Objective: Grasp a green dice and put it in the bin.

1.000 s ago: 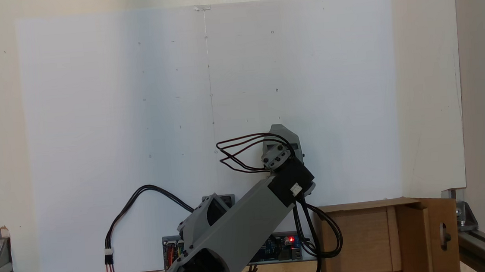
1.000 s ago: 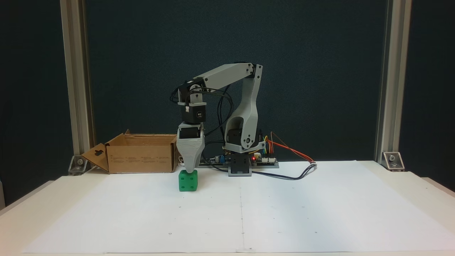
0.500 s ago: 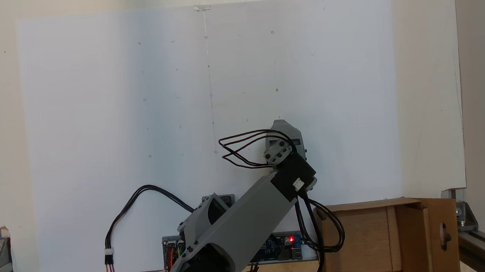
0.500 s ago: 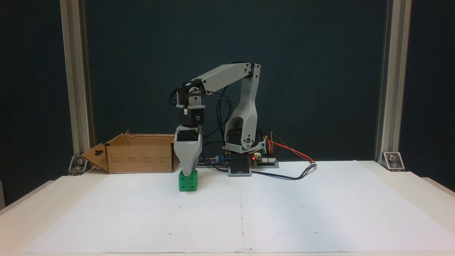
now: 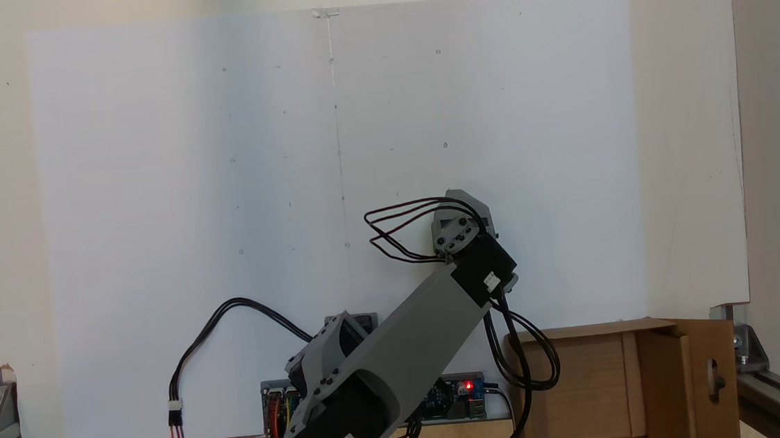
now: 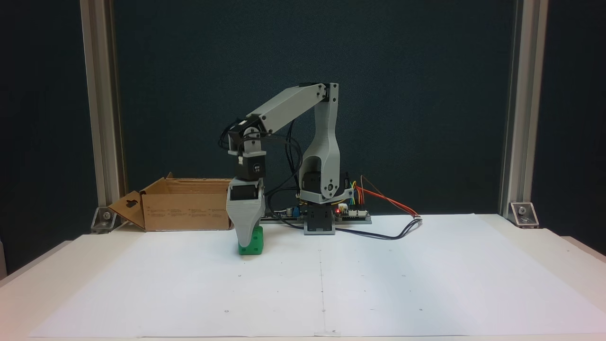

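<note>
A: Where is the green dice [image 6: 253, 240]?

B: On the white paper [image 6: 378, 274], flat and square, a pipped face toward the camera; as a cube it has no long axis. The box [image 6: 184, 208] stands near, behind it to the left in this fixed view.

A: And the gripper [image 6: 246, 242]?

B: It points straight down, its grey jaw covering the dice's left part. Whether the jaws are apart or clamped, I cannot tell.

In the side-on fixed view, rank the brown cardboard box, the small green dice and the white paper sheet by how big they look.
1. White paper sheet, largest by far.
2. Brown cardboard box.
3. Small green dice, smallest, though it sits nearer the camera than the box.
</note>
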{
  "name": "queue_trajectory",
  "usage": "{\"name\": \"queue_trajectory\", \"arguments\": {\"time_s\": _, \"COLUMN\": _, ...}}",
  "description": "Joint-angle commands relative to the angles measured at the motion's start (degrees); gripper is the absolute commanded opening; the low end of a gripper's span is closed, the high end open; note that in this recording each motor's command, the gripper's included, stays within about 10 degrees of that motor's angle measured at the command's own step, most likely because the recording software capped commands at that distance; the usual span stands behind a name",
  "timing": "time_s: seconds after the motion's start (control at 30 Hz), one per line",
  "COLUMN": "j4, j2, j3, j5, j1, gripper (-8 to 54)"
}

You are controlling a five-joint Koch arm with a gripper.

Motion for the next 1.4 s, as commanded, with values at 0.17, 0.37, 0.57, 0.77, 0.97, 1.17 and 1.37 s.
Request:
{"name": "queue_trajectory", "arguments": {"time_s": 0.17, "j4": -0.3, "j2": 0.0, "j3": -0.4, "j5": -2.4, "j1": 0.8, "gripper": 43.2}}
{"name": "queue_trajectory", "arguments": {"time_s": 0.37, "j4": -0.3, "j2": 0.0, "j3": 1.1, "j5": -0.5, "j1": 0.7, "gripper": 43.2}}
{"name": "queue_trajectory", "arguments": {"time_s": 0.57, "j4": -0.4, "j2": -0.3, "j3": 1.7, "j5": 1.0, "j1": 0.2, "gripper": 43.2}}
{"name": "queue_trajectory", "arguments": {"time_s": 0.77, "j4": -1.7, "j2": -0.4, "j3": 1.7, "j5": 4.7, "j1": -0.1, "gripper": 43.1}}
{"name": "queue_trajectory", "arguments": {"time_s": 0.97, "j4": -2.5, "j2": -0.4, "j3": 1.7, "j5": 6.8, "j1": -0.1, "gripper": 43.2}}
{"name": "queue_trajectory", "arguments": {"time_s": 1.17, "j4": -2.4, "j2": -0.5, "j3": 1.7, "j5": 8.4, "j1": -0.1, "gripper": 43.2}}
{"name": "queue_trajectory", "arguments": {"time_s": 1.37, "j4": -2.3, "j2": -0.6, "j3": 1.8, "j5": 8.4, "j1": -0.1, "gripper": 43.2}}
